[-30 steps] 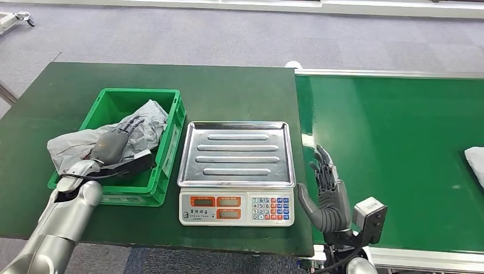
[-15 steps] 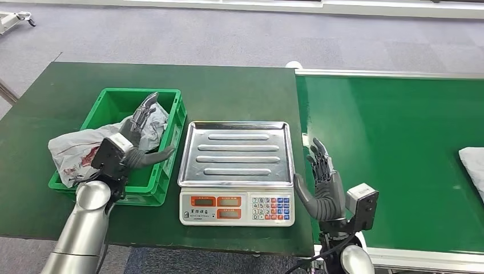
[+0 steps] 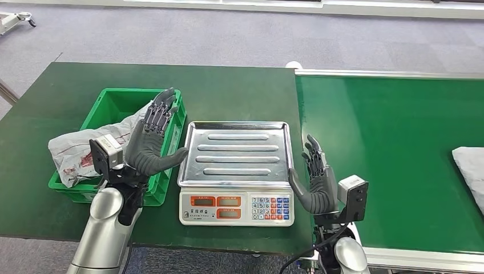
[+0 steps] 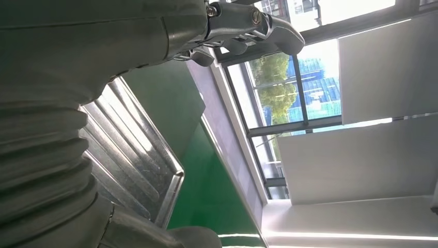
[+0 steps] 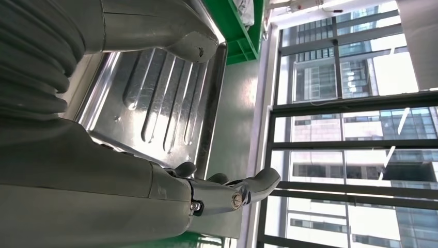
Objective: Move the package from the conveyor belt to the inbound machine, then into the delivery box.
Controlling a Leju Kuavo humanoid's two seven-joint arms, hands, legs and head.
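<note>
A grey plastic package [image 3: 77, 148] lies in the green delivery box [image 3: 111, 104] on the left table, hanging over its left wall. My left hand [image 3: 153, 137] is raised above the box's right wall, fingers spread and empty. My right hand [image 3: 315, 178] stands upright and empty at the seam between the scale and the conveyor belt [image 3: 388, 142]. The inbound machine, a scale with a bare steel tray [image 3: 237, 151], sits between the hands; that tray [image 5: 155, 103] is also in the right wrist view. A second grey package [image 3: 471, 166] lies at the belt's right edge.
The scale's keypad and displays [image 3: 237, 206] face the front edge of the dark green table [image 3: 228, 91]. Grey carpet floor [image 3: 228, 34] lies beyond. Windows [image 4: 289, 77] appear in the wrist views.
My left hand has let go of the package, lifted out of the box and swung right with fingers spread. The right hand drifted slightly left. The package on the belt moved further into view.
</note>
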